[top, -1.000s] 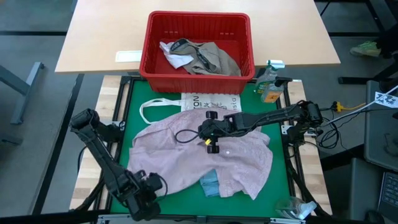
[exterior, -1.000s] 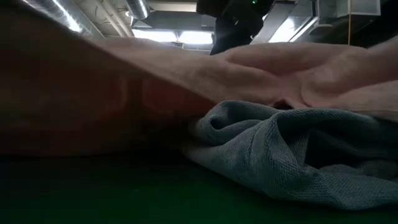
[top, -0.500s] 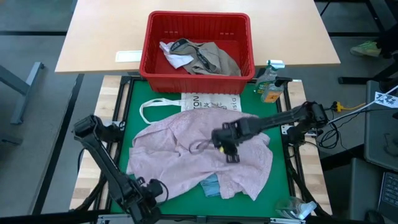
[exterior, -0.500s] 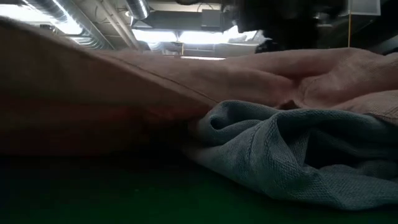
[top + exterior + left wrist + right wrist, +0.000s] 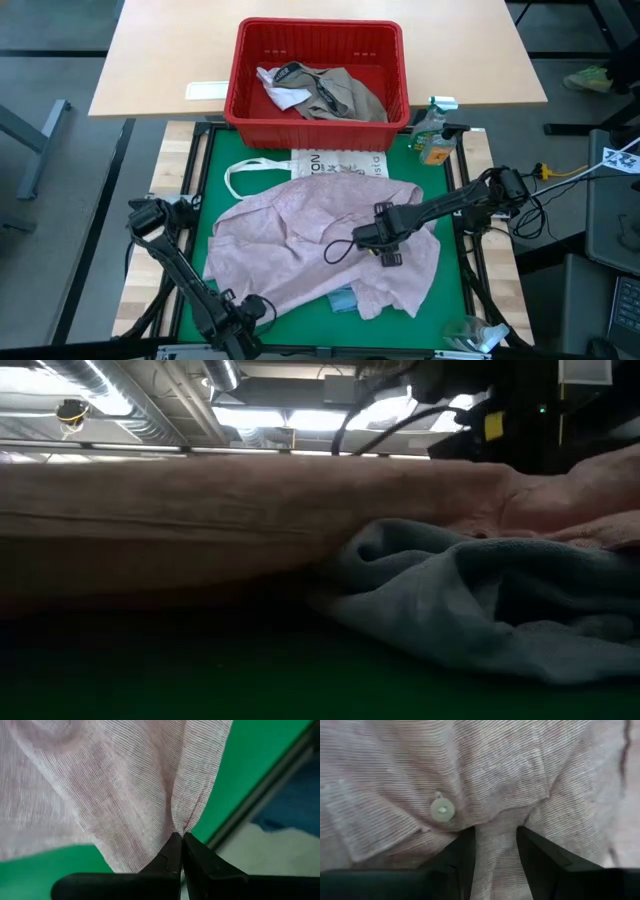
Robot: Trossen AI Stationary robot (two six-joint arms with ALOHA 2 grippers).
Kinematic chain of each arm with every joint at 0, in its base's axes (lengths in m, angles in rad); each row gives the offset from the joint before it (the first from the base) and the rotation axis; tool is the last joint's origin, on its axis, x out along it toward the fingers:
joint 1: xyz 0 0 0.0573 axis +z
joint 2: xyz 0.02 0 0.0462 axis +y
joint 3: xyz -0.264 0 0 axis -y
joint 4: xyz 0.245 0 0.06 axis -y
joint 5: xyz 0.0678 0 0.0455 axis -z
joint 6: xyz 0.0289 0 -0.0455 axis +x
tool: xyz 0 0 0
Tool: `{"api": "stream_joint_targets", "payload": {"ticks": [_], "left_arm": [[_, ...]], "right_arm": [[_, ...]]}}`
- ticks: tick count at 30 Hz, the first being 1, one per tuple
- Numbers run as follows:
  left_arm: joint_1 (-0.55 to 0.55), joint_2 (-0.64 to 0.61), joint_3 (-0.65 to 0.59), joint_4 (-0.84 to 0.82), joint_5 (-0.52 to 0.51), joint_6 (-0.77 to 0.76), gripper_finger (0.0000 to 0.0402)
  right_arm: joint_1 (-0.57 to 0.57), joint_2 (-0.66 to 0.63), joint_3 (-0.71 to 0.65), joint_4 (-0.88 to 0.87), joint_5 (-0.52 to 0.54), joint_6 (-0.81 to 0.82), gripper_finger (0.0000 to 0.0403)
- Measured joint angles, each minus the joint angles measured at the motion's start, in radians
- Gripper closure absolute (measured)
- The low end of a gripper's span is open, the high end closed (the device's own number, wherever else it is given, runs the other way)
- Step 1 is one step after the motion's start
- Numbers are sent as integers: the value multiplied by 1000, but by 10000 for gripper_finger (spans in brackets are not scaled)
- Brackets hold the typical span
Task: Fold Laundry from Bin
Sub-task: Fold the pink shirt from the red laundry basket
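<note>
Right gripper (image 5: 388, 246) pressing on the pale pink shirt (image 5: 300, 230) with a fold of cloth between its parted fingers (image 5: 462, 855), left gripper (image 5: 180, 837) clenched on the shirt's near-left edge, blue garment (image 5: 470, 600) peeking from beneath, red bin (image 5: 318, 120) with more laundry behind the green mat (image 5: 215, 165)

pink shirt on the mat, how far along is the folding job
Done: the pink shirt is out of the red bin, spread rumpled on the green mat. In hand: left gripper pinches its edge; right gripper straddles a ridge of cloth. Left: no fold shows; blue cloth underneath, more garments in the bin.
</note>
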Motion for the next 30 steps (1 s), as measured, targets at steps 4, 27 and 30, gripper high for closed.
{"api": "stream_joint_targets", "payload": {"ticks": [4,27,30], "left_arm": [[30,10,0,-4,-45,43,401],[132,10,0,-104,-123,208,401],[131,10,0,-104,-124,209,401]], "right_arm": [[-39,-12,0,-33,87,-52,258],[-67,-362,31,-70,25,96,258],[17,-414,31,-52,-70,226,258]]}}
